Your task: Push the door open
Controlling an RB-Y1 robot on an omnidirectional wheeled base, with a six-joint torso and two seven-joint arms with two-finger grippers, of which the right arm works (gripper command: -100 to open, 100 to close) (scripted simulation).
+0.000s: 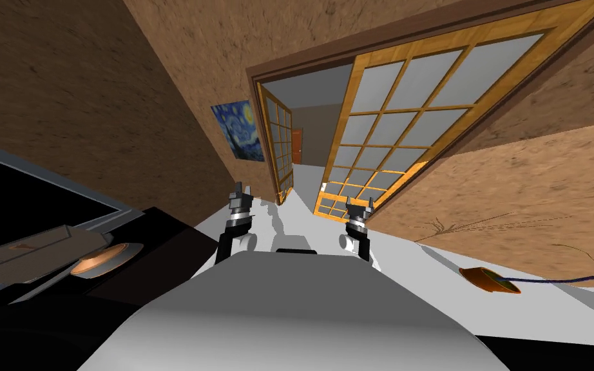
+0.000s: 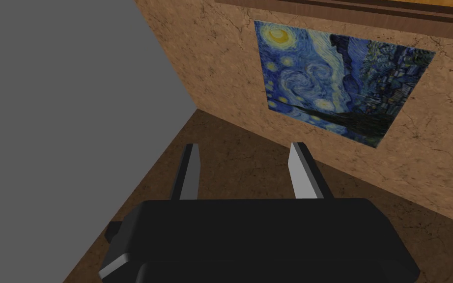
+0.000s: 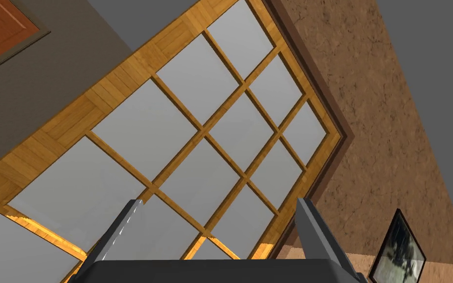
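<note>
A double door with wooden frames and grey glass panes stands ahead. Its right leaf (image 1: 405,122) lies nearly flush in the dark brown frame; the same right leaf (image 3: 196,127) is seen from my right wrist. The left leaf (image 1: 279,149) is swung away, leaving a gap onto a hallway. My right gripper (image 1: 358,207) is open, a short way in front of the right leaf's lower part, not touching it; the right gripper (image 3: 215,216) holds nothing. My left gripper (image 1: 240,192) is open beside the wall left of the doorway, and the left gripper (image 2: 242,162) is empty too.
A blue swirled painting (image 1: 240,130) hangs on the brown wall left of the door. A black cabinet (image 1: 160,238) with a screen (image 1: 105,257) stands at my left. A pot with a plant (image 1: 492,281) stands on the white floor at my right.
</note>
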